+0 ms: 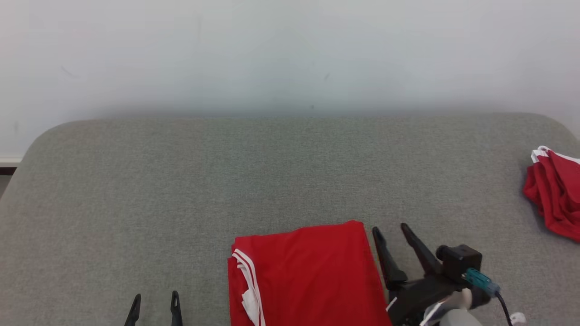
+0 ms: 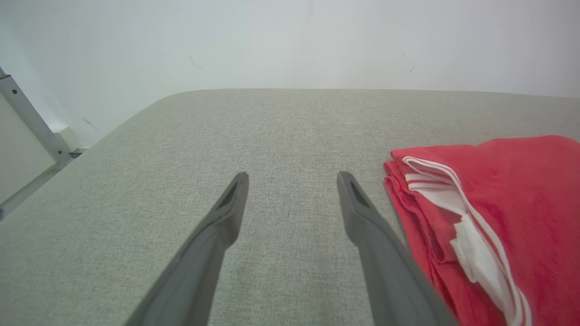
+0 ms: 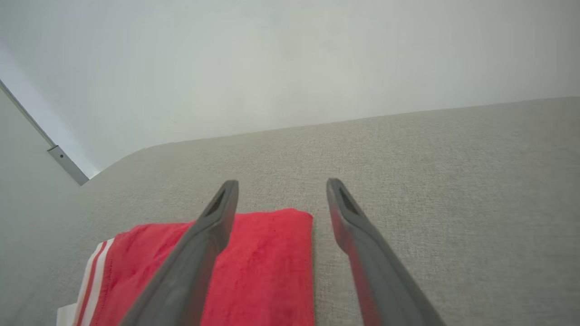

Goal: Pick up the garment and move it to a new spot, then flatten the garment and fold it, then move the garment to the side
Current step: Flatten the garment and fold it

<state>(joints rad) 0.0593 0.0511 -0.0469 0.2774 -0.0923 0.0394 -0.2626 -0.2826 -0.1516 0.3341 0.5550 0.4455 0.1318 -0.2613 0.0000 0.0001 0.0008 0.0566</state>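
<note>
Fingers on the right arm, the right fingers (image 1: 387,262), stand spread apart with nothing between them. They sit just off the right edge of the folded red garment (image 1: 308,271). From the right wrist view one of these fingers (image 3: 199,253) crosses in front of the garment (image 3: 267,262) while the other lies over bare grey cloth. I cannot tell whether either one touches the fabric.

The left fingers (image 1: 176,308) are released as well, empty, their tips poking up at the near edge of the table (image 1: 136,181), a little way to the left of the garment. In the left wrist view they (image 2: 217,226) point across open grey surface, with the garment (image 2: 521,190) lying beside the right-hand one.

The garment rests at the near middle of the table as a neat rectangle. Its layered edges and white striped trim (image 1: 247,276) face left, toward the left fingers. A second red garment (image 1: 555,199), bunched and with white trim of its own, lies at the far right edge of the table, well apart from the folded one. A pale wall (image 1: 290,54) runs behind.
</note>
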